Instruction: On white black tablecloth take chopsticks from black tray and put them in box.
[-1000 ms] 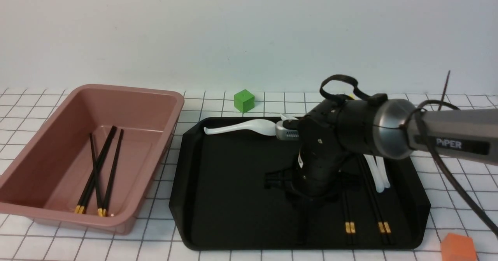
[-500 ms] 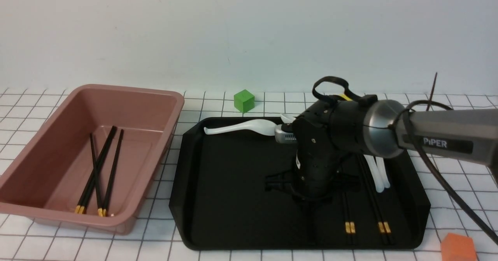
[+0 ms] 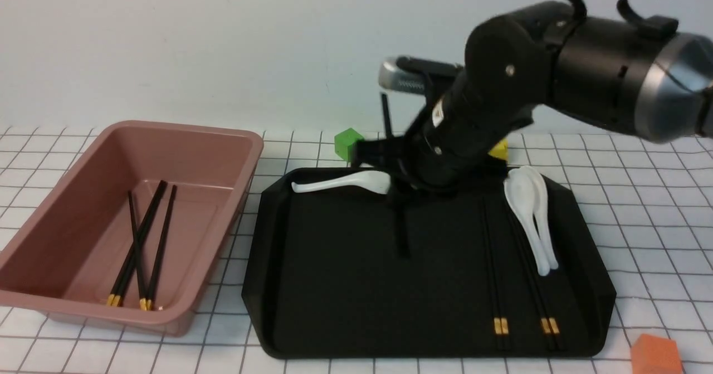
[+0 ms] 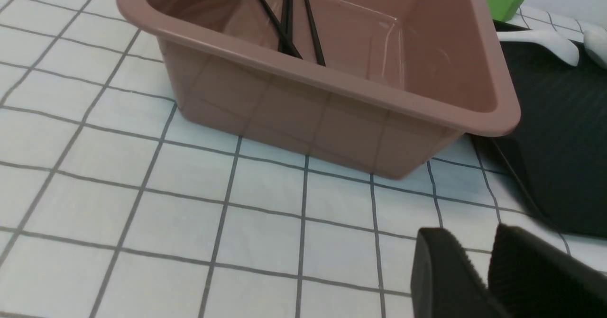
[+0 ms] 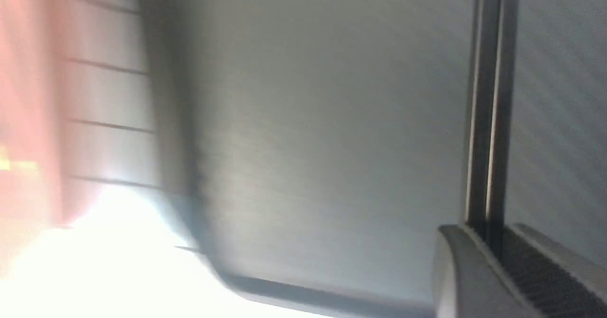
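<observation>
My right gripper is shut on a pair of all-black chopsticks and holds them nearly upright above the back middle of the black tray. Their lower ends hang just over the tray floor. In the blurred right wrist view the two sticks run out from between my gripper's fingers. The dusty-pink box stands to the left on the grid tablecloth. My left gripper is partly open and empty, low over the cloth in front of the box.
Gold-banded chopsticks lie in the box. Two more gold-banded pairs lie at the tray's right, beside two white spoons; a third spoon lies at the back. A green cube and an orange block sit on the cloth.
My right gripper has risen from the tray floor with the all-black chopsticks and swung them up and back. The two white spoons on the right are now uncovered.
</observation>
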Robot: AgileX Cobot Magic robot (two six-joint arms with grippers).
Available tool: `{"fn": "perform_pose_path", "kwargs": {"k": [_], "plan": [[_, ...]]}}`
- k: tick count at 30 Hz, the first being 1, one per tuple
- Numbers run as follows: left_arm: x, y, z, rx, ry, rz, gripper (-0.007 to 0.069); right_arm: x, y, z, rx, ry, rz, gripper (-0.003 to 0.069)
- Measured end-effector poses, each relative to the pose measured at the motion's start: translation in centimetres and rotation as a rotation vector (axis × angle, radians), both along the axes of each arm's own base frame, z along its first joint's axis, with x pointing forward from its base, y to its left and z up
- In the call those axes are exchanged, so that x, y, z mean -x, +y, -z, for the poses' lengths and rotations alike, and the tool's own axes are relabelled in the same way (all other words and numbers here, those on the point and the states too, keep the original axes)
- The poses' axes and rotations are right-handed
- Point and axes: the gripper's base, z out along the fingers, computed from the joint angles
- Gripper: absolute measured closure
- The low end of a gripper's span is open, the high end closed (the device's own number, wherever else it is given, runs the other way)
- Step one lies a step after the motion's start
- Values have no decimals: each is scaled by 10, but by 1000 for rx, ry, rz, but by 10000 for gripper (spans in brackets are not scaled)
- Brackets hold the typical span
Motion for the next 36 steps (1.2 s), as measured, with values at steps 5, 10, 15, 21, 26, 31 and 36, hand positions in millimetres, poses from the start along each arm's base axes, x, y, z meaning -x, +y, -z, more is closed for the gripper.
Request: {"fn": "perform_pose_path", "kwargs": {"k": [5, 10, 15, 21, 26, 31, 36], "plan": [[0, 0, 0, 0, 0, 0, 441, -20, 52, -22, -253, -189, -132, 553], [0, 0, 0, 0, 0, 0, 439, -34, 113, -1, -368, -289, -226, 553], [0, 0, 0, 1, 0, 0, 439, -29, 166, 40, -360, -356, -335, 524], [0, 0, 0, 2, 0, 0, 433, -25, 180, 76, -302, -298, -395, 409], [0, 0, 0, 3, 0, 0, 426, -24, 160, 54, -256, -205, -480, 435], [0, 0, 0, 3, 0, 0, 417, -18, 98, -33, -156, -213, -573, 584], [0, 0, 0, 3, 0, 0, 410, 12, 9, -137, -31, -360, -541, 672]]}}
